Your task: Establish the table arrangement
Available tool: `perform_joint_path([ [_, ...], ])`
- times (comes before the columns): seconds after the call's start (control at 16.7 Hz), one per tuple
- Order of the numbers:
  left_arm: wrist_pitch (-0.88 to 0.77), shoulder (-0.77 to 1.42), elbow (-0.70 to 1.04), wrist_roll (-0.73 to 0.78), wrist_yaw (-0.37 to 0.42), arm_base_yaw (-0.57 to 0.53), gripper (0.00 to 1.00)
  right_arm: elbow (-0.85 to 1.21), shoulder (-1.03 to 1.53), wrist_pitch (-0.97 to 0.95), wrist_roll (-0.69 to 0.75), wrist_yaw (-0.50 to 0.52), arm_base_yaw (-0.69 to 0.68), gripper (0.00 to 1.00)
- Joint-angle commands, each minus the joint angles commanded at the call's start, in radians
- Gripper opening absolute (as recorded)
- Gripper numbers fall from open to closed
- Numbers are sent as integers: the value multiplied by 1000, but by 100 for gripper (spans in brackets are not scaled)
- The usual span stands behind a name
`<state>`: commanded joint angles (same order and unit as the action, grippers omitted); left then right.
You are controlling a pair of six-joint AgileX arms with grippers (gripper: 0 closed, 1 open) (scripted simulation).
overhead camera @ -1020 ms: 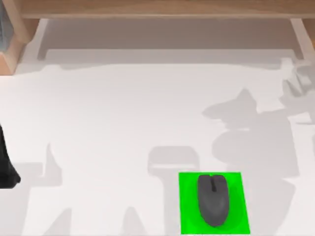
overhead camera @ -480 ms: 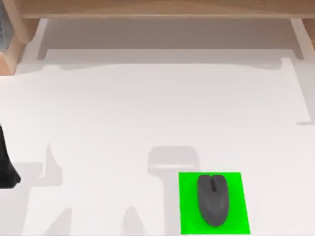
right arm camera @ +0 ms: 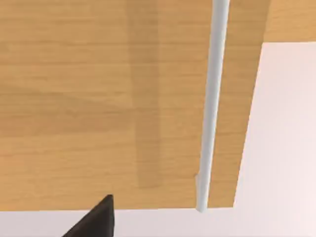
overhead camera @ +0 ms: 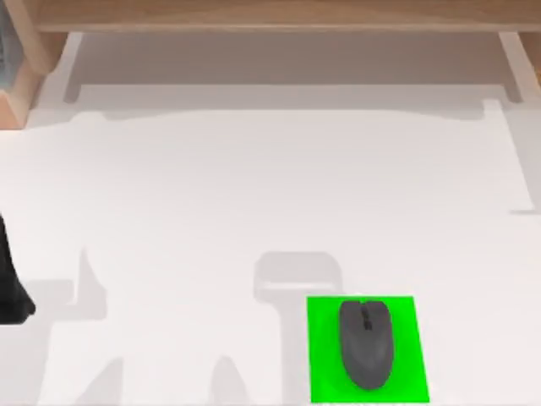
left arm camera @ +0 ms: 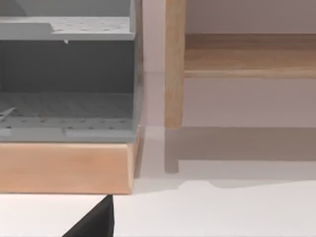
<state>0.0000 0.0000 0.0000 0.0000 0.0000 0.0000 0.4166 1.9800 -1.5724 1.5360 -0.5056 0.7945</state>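
The white table (overhead camera: 254, 194) spreads across the top view. Near its front edge, right of the middle, a dark grey computer mouse (overhead camera: 366, 342) lies on a bright green square pad (overhead camera: 325, 372). My left arm (overhead camera: 10, 292) stays parked as a dark shape at the table's left edge. A black tip of the left gripper (left arm camera: 94, 223) shows in the left wrist view, over the table near a wooden block. In the right wrist view a black tip of the right gripper (right arm camera: 96, 219) shows before a wooden surface.
A light wooden frame (overhead camera: 270, 15) runs along the back of the table. A grey perforated rack (left arm camera: 66, 74) stands on a wooden base (left arm camera: 64, 168) at the back left. A white rod (right arm camera: 213, 98) crosses the wooden panel (right arm camera: 74, 98).
The right arm and its broad shadow, seen at the table's right side one second ago, have left the top view. Mouse, pad and left arm have not moved.
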Motion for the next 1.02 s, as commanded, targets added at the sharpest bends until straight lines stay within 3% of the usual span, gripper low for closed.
perform_joint_path([
  [0.24,0,0,0,0,0,0,100,-31,38,-66,18,-43,-101,100],
  [0.54,0,0,0,0,0,0,100,-32,39,-72,18,-47,-109,100],
  [1.02,0,0,0,0,0,0,100,55,66,-9,18,3,-158,100],
])
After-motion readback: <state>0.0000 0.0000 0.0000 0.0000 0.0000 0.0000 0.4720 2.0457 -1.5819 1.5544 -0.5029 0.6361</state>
